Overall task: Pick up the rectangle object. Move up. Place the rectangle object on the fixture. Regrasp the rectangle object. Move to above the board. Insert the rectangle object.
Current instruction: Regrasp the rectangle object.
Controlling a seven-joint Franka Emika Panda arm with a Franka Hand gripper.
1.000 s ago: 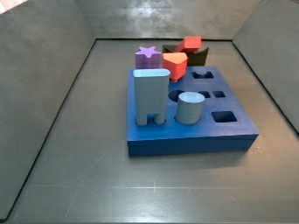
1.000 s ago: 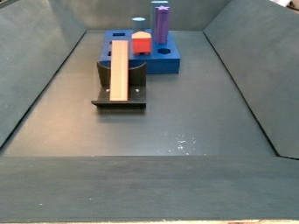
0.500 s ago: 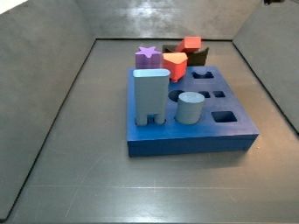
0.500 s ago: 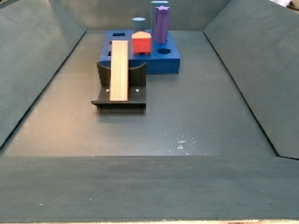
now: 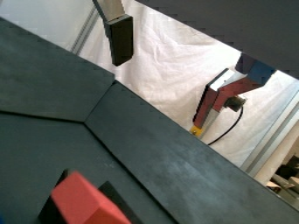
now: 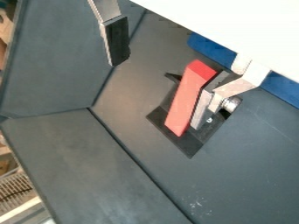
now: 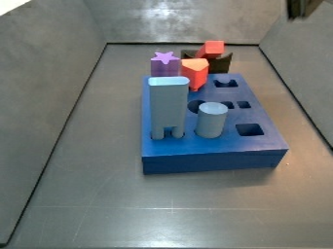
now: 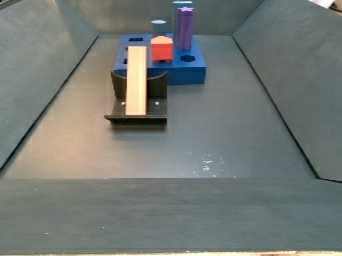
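The red rectangle object (image 8: 136,78) lies lengthwise on the dark fixture (image 8: 138,119), in front of the blue board (image 8: 195,70). In a side view its square end (image 7: 212,48) shows behind the board (image 7: 215,151), on the fixture (image 7: 225,64). My gripper (image 7: 302,8) is high at the top right edge of that view, well above the floor. In both wrist views the gripper (image 6: 166,87) (image 5: 160,94) is open and empty. In a wrist view the rectangle object (image 6: 187,94) lies far below on the fixture (image 6: 197,145). In a wrist view only its end (image 5: 82,198) shows.
On the board stand a light-blue arch block (image 7: 166,107), a grey cylinder (image 7: 212,120), a purple star peg (image 7: 164,62) and a short red shield-topped peg (image 7: 196,70). Open cut-outs (image 7: 247,105) lie on its right side. Sloping grey walls (image 7: 65,107) enclose the floor.
My gripper has come into a side view at the top right corner and shows lower now. The rectangle object, fixture and board have not moved.
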